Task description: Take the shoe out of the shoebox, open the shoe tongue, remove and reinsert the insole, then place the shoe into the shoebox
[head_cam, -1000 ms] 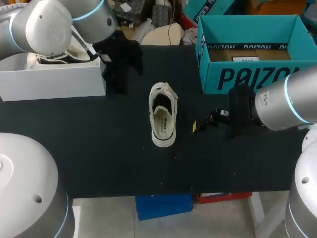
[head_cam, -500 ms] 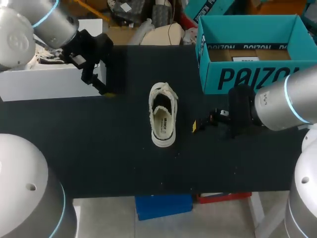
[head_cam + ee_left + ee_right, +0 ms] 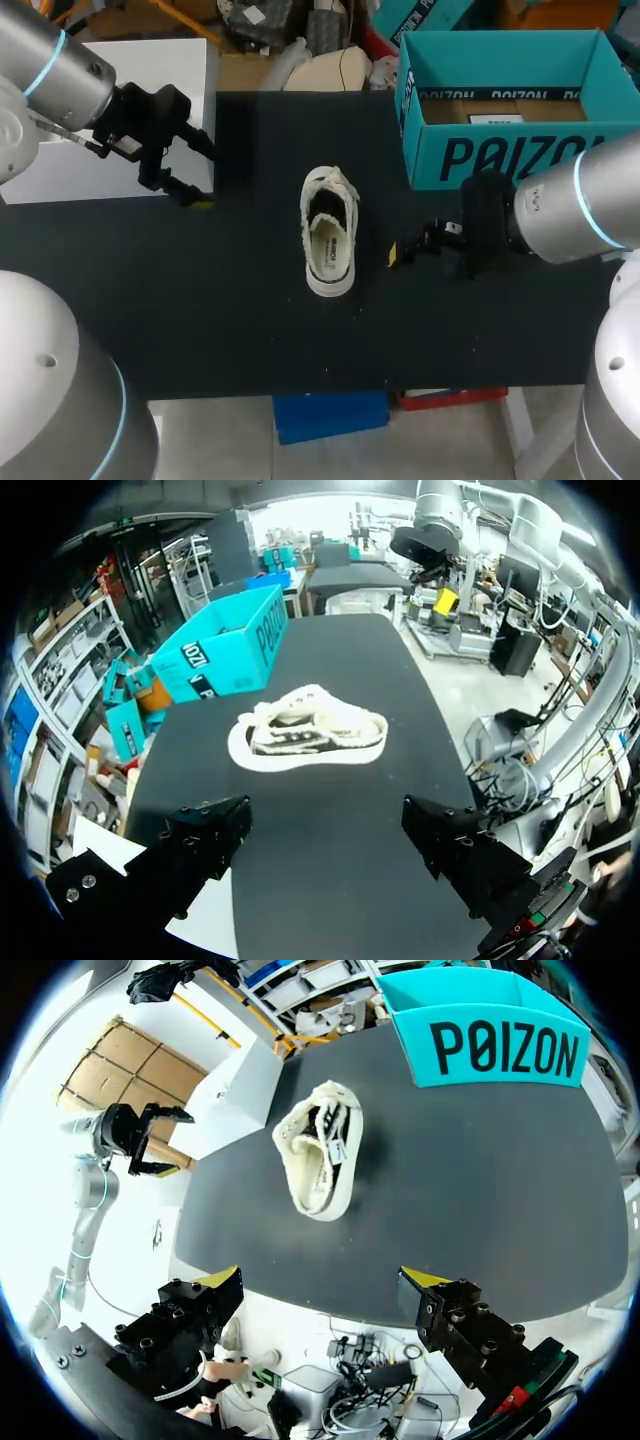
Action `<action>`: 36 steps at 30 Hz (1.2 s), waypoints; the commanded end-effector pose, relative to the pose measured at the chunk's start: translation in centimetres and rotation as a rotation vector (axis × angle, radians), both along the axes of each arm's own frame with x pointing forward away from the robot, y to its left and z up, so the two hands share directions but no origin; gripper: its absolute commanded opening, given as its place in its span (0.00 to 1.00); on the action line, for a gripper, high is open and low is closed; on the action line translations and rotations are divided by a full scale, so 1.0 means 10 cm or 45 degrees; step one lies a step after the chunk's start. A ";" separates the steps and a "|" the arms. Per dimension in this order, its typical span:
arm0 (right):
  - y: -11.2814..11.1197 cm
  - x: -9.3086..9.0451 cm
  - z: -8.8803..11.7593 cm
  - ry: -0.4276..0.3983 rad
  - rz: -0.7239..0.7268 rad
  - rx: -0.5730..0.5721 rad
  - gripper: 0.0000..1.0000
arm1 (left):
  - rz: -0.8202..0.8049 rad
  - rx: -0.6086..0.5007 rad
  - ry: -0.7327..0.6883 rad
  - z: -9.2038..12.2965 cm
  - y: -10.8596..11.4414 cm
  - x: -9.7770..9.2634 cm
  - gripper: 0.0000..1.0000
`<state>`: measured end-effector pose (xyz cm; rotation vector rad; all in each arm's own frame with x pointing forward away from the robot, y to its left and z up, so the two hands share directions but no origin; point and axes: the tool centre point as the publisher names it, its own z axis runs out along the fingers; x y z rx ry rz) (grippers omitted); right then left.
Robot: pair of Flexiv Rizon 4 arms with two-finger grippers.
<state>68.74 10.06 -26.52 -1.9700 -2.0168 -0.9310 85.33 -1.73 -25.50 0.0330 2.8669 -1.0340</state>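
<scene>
Black table (image 3: 250, 330), matte flat top

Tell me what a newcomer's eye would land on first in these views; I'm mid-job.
First is the cream shoe, lying alone in the middle of the black table, outside any box. Next is the open teal shoebox at the far right corner. The two grippers flank the shoe, jaws open and empty: the left gripper beside the white box, the right gripper on the shoe's other side.
</scene>
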 end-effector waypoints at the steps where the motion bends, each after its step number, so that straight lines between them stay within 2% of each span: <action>1: 0.01 0.00 0.00 0.001 -0.001 -0.001 1.00 | 0.004 0.000 -0.006 -0.01 0.00 -0.01 1.00; 33: 0.01 0.00 0.00 0.001 -0.001 -0.001 1.00 | 0.004 0.000 -0.006 -0.01 0.00 -0.01 1.00; 36: 0.08 0.13 0.05 -0.031 0.014 -0.140 1.00 | 0.004 0.000 -0.006 -0.01 0.00 -0.01 1.00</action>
